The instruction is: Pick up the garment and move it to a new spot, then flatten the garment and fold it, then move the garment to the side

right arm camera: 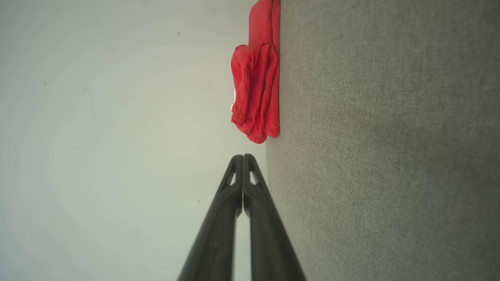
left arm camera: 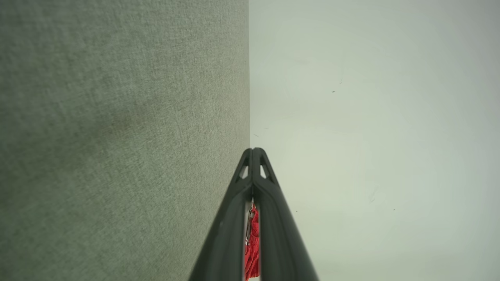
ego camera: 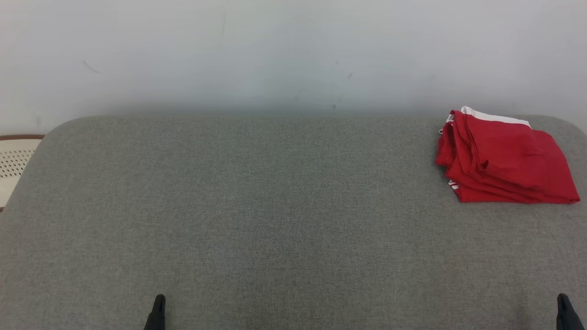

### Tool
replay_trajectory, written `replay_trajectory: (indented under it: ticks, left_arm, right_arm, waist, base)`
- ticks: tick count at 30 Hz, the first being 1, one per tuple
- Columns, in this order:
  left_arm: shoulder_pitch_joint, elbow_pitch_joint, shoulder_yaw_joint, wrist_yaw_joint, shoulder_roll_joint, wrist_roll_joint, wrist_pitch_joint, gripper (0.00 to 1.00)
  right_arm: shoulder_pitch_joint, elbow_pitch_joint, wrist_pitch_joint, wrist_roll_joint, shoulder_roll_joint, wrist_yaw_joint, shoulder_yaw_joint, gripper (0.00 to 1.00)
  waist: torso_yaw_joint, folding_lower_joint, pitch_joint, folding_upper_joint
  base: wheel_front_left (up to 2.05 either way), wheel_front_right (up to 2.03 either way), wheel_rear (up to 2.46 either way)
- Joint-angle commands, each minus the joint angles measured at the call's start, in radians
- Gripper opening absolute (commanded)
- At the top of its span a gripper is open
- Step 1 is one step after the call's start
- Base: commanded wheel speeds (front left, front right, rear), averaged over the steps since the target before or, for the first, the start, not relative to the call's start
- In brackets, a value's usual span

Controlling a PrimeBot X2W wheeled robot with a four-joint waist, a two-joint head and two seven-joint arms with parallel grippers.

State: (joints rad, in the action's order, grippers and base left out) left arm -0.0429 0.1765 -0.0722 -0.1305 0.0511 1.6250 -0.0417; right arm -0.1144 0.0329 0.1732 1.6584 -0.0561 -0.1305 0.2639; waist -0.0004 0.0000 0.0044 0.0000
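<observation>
My left gripper (ego camera: 158, 300) rests at the near left, fingers pressed together and empty. The grey table (ego camera: 275, 206) lies bare in the middle. The garment (ego camera: 504, 160) sits folded at the far right. I judge it soft and light, and its layers may slide apart, so I would take its thick left edge. My right gripper (ego camera: 563, 300), at the near right, is closed on nothing.

A grey fabric-covered table (ego camera: 257, 206) with rounded corners spans the frame; a folded red garment (ego camera: 504, 160) with white trim lies at upper right, near the far edge.
</observation>
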Motion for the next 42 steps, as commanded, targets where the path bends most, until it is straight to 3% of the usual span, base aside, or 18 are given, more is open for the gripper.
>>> replay_trajectory:
  ticks: [1, 42]
  left_arm:
    - [-0.005, 0.002, 0.002, -0.003, 0.0, 0.003, -0.001, 0.0]
    - [-0.005, 0.002, 0.003, -0.003, -0.001, 0.002, -0.002, 0.0]
  right_arm:
    - [-0.011, -0.002, 0.002, -0.002, 0.003, 0.0, 0.003, 0.0]
    - [-0.009, -0.001, 0.008, -0.007, 0.006, 0.0, 0.007, 0.0]
  waist:
    - [0.0, 0.0, 0.0, 0.0]
    - [0.0, 0.0, 0.0, 0.0]
  base:
    - [0.0, 0.0, 0.0]
    - [0.0, 0.0, 0.0]
